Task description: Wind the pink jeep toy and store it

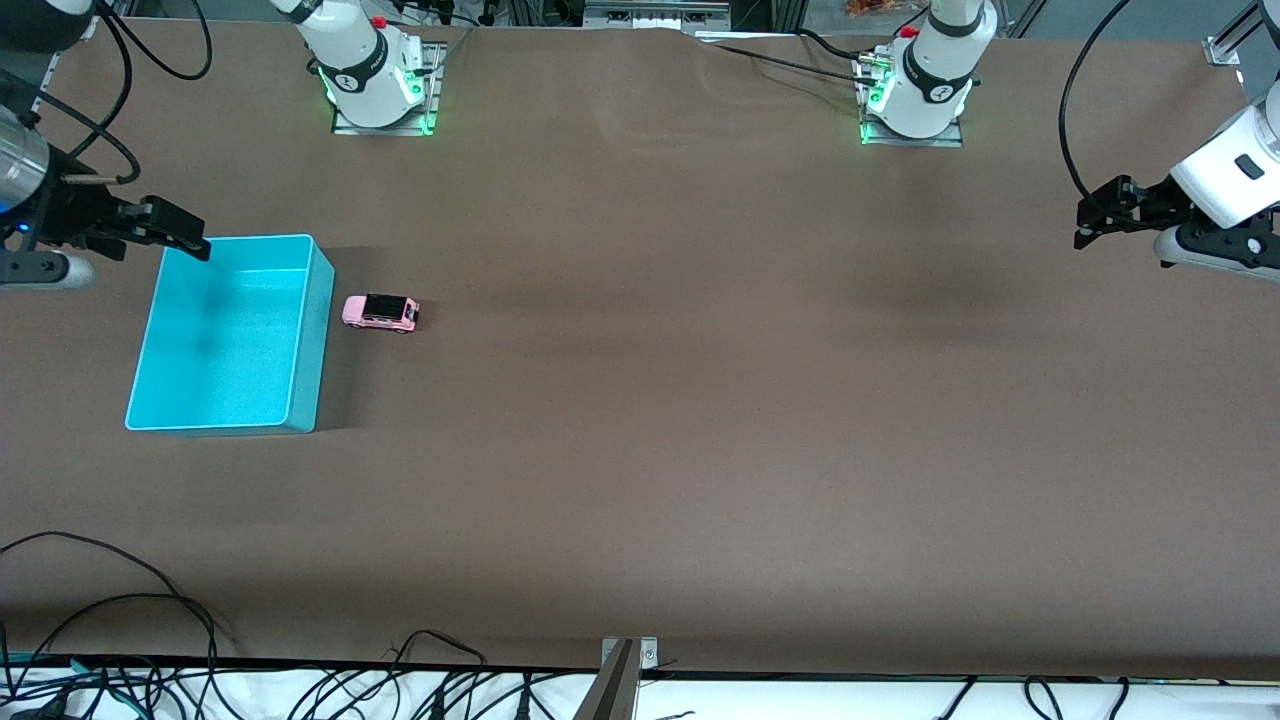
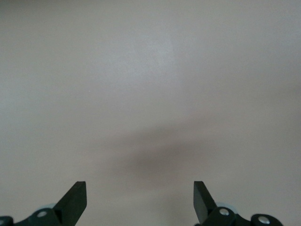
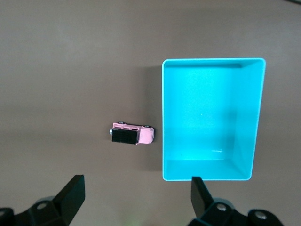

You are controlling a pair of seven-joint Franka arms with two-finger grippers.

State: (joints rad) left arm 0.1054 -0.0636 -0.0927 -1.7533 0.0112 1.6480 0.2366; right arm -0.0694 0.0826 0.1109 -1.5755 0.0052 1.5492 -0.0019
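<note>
A: Where's the pink jeep toy?

B: On the table, just beside the turquoise bin on the wall that faces the left arm's end, its long axis square to that wall.

A: Which arm is closer?

B: The right gripper, fingers spread and empty, high above the jeep and the bin wall beside it. The left gripper, also spread, waits well apart at its own end.

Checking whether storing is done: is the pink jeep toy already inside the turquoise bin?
No, the pink jeep toy sits on the table beside the turquoise bin, outside its wall.
</note>
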